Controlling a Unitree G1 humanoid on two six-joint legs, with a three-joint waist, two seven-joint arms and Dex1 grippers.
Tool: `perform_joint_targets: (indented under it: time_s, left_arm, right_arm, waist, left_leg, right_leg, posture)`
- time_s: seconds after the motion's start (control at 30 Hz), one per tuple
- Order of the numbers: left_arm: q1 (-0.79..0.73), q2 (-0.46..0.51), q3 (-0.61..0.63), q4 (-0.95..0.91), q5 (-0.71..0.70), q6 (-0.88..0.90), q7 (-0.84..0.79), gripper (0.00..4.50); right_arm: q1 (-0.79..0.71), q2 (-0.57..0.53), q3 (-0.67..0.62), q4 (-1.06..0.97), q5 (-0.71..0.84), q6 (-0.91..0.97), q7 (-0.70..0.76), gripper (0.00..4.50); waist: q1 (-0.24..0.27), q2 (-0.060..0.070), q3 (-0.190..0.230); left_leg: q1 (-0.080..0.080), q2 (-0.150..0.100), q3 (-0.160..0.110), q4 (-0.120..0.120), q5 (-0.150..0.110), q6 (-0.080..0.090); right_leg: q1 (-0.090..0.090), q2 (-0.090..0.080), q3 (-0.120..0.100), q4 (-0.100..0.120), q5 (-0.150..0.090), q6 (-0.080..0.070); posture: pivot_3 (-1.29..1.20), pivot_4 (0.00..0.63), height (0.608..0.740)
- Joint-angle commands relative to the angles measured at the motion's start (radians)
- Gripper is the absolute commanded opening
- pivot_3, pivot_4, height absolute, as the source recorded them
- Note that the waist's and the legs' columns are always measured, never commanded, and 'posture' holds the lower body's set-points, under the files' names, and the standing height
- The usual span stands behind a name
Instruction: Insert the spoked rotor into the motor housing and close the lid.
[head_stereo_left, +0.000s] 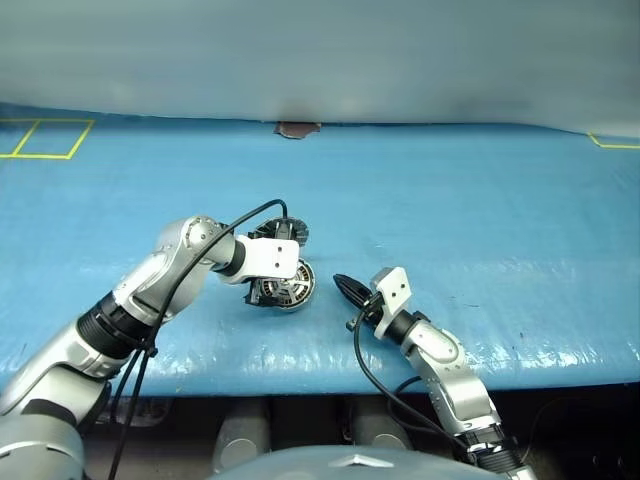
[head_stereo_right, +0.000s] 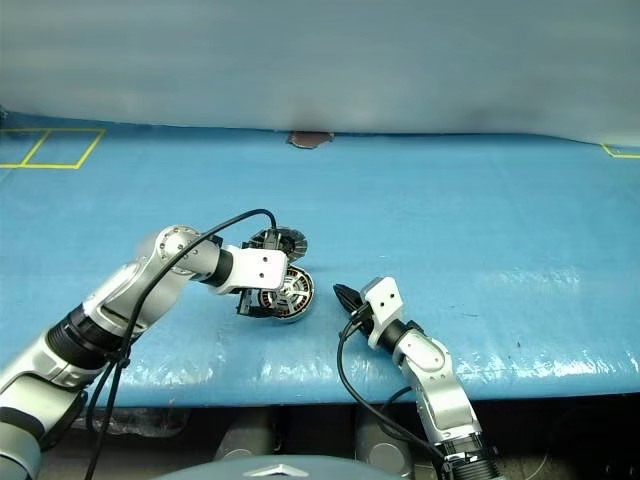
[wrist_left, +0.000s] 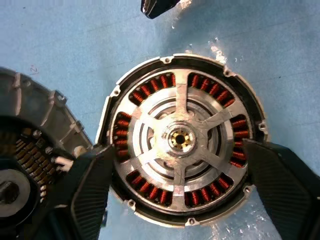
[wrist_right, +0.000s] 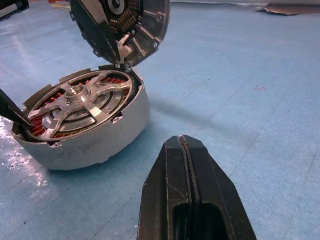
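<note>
Round shallow silver metal motor housing sits flat on the blue plastic-sheeted table, near the front edge, open face up, axis vertical. Copper-brown windings are visible in a ring around the inside.

Spoked rotor, silver spokes and central hub, lies inside the housing, flat and concentric, hub pointing straight up. Spokes fan out over the windings. Its black outer rim shows as a dark band just inside the housing wall.

Round silver lid with ribbed notched edge is hinged at the far side of the housing and stands up open, tilted back, inner face toward the rotor. Not closed.

Left gripper comes down steeply over the housing, two black fingers spread wide, one on each side of the housing rim. Fingers sit right at the rim; cannot tell whether they touch it. Not clamped on anything.

Right gripper is just to the right of the housing, low over the table, pointing roughly level at it, clear of it. Its black fingers are pressed together, nothing between them.

Brown scrap at the table's far edge; yellow tape lines at the far left corner.
</note>
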Motion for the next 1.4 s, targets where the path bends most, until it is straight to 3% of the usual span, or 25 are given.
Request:
perform_joint_targets:
  time_s: [0.03, 0.27, 0.3, 0.4, 0.53, 0.7, 0.77, 0.87, 1.0, 1.2, 1.4]
  left_arm:
    - [-0.004, -0.015, 0.005, -0.007, -0.011, -0.026, -0.011, 4.49]
    - [-0.011, -0.039, 0.091, -0.059, -0.13, 0.015, -0.041, 4.49]
    - [-0.008, -0.033, 0.103, -0.065, -0.148, 0.022, -0.046, 4.31]
    - [0.011, -0.008, 0.13, -0.077, -0.174, 0.031, -0.044, 3.58]
    - [0.066, 0.015, 0.194, -0.142, -0.242, 0.077, -0.037, 2.21]
    - [0.248, 0.039, 0.381, -0.282, -0.442, 0.139, -0.041, 0.48]
    - [0.38, 0.051, 0.495, -0.335, -0.514, 0.132, -0.032, 0.03]
    - [0.539, 0.054, 0.617, -0.379, -0.568, 0.135, 0.024, 0.03]
    - [0.753, -0.03, 0.745, -0.421, -0.588, 0.086, 0.151, 0.03]
    - [0.94, -0.186, 0.764, -0.371, -0.532, -0.116, 0.296, 0.03]
    - [1.009, -0.256, 0.756, -0.285, -0.521, -0.236, 0.358, 0.03]
  right_arm:
    - [-0.006, 0.002, -0.007, -0.02, 0.01, -0.006, -0.001, 0.0]
    - [-0.004, -0.001, -0.006, -0.023, 0.012, 0.0, -0.001, 0.0]
    - [-0.005, -0.002, -0.007, -0.023, 0.012, 0.001, -0.001, 0.0]
    - [-0.008, -0.004, -0.007, -0.023, 0.012, 0.003, -0.001, 0.0]
    - [-0.008, -0.004, -0.012, -0.034, 0.017, 0.012, -0.005, 0.0]
    - [-0.005, -0.013, -0.014, -0.091, 0.017, 0.053, -0.016, 0.0]
    - [-0.011, -0.018, -0.006, -0.133, 0.011, 0.084, -0.024, 0.0]
    - [-0.027, -0.022, 0.007, -0.187, 0.006, 0.137, -0.039, 0.0]
    - [-0.082, -0.036, 0.042, -0.247, -0.02, 0.236, -0.051, 0.0]
    - [-0.176, -0.032, 0.144, -0.285, -0.051, 0.38, -0.047, 0.0]
    - [-0.236, 0.021, 0.202, -0.262, -0.054, 0.431, -0.063, 0.0]
  waist:
    - [0.0, 0.0, 0.0]
    - [0.001, 0.0, 0.0]
    - [0.0, 0.0, 0.0]
    - [-0.001, 0.0, 0.0]
    - [-0.002, 0.0, 0.0]
    - [-0.003, 0.0, 0.001]
    - [-0.005, 0.0, 0.001]
    - [-0.004, 0.0, 0.001]
    - [-0.001, 0.0, 0.001]
    - [0.007, -0.001, 0.0]
    - [0.003, -0.002, 0.0]
  left_leg:
    - [0.0, 0.0, 0.0, 0.0, 0.0, 0.0]
    - [-0.001, 0.0, 0.0, 0.0, 0.0, 0.0]
    - [-0.001, 0.0, 0.0, 0.0, 0.0, 0.0]
    - [-0.001, 0.0, 0.0, 0.0, 0.0, 0.0]
    - [-0.002, 0.0, 0.0, -0.001, 0.0, 0.0]
    - [-0.003, 0.001, 0.003, -0.002, 0.0, 0.0]
    - [-0.003, 0.001, 0.003, -0.003, 0.0, 0.0]
    - [-0.001, 0.003, 0.005, -0.004, 0.0, 0.0]
    - [0.0, 0.003, 0.007, -0.004, 0.0, 0.0]
    - [0.0, 0.003, 0.008, -0.003, 0.0, 0.0]
    - [0.0, 0.003, 0.011, -0.004, 0.0, 0.0]
  right_leg:
    - [0.0, 0.0, 0.0, 0.0, 0.0, 0.0]
    - [-0.001, 0.0, 0.0, 0.0, 0.0, 0.0]
    - [-0.001, 0.0, 0.0, 0.0, 0.0, 0.0]
    - [-0.002, 0.0, 0.0, 0.0, 0.0, 0.0]
    - [-0.002, 0.0, 0.0, 0.0, 0.0, 0.0]
    - [-0.005, 0.0, 0.002, 0.0, 0.0, 0.0]
    - [-0.006, 0.001, 0.003, 0.0, 0.0, 0.0]
    - [-0.007, 0.002, 0.004, 0.001, 0.0, -0.001]
    - [-0.007, 0.001, 0.006, 0.001, 0.0, -0.001]
    - [-0.007, 0.001, 0.006, 0.001, 0.0, -0.001]
    - [-0.009, 0.001, 0.008, 0.001, 0.0, -0.001]
  posture:
    - [0.0, 0.15, 0.74]
    - [0.0, 0.15, 0.74]
    - [0.0, 0.15, 0.74]
    - [0.0, 0.15, 0.74]
    - [0.0, 0.15, 0.74]
    - [0.0, 0.15, 0.74]
    - [0.0, 0.15, 0.74]
    - [0.0, 0.15, 0.74]
    - [0.0, 0.15, 0.74]
    - [0.0, 0.15, 0.74]
    - [0.0, 0.15, 0.74]
